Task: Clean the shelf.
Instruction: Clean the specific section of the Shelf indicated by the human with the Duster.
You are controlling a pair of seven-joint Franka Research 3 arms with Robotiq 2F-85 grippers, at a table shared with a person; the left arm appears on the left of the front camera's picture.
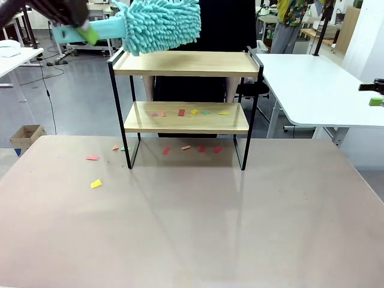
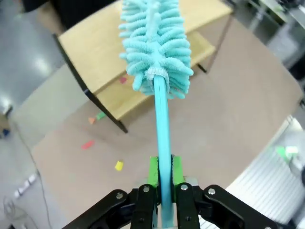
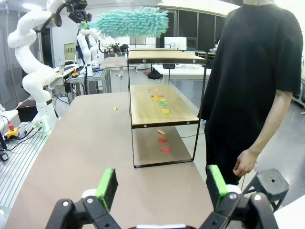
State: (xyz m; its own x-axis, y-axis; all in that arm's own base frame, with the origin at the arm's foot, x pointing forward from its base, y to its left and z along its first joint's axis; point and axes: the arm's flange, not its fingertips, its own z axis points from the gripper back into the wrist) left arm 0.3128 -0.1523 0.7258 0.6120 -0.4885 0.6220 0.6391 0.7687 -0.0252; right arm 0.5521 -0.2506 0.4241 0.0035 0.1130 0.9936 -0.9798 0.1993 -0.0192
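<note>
Clenching one teal duster (image 1: 161,24) by its handle, the left claw (image 2: 162,174) is holding the head just above the shelf (image 1: 186,63), at the top board's left end; the shelf is standing mid-table (image 1: 252,234), near the far edge; six scraps (image 1: 181,112) are lying on its lower board, eight on the table; the right claw (image 3: 162,185) is gaping, well apart from the shelf.

Brown tabletop (image 1: 252,240) across the lower frame, bearing a yellow paper scrap (image 1: 96,183) and a pink scrap (image 1: 92,158) at centre left. Cardboard box (image 1: 25,137) on the floor at the left edge. White table (image 1: 312,90) at upper right. Right wrist view: person (image 3: 259,71) in a black shirt, standing at right.
</note>
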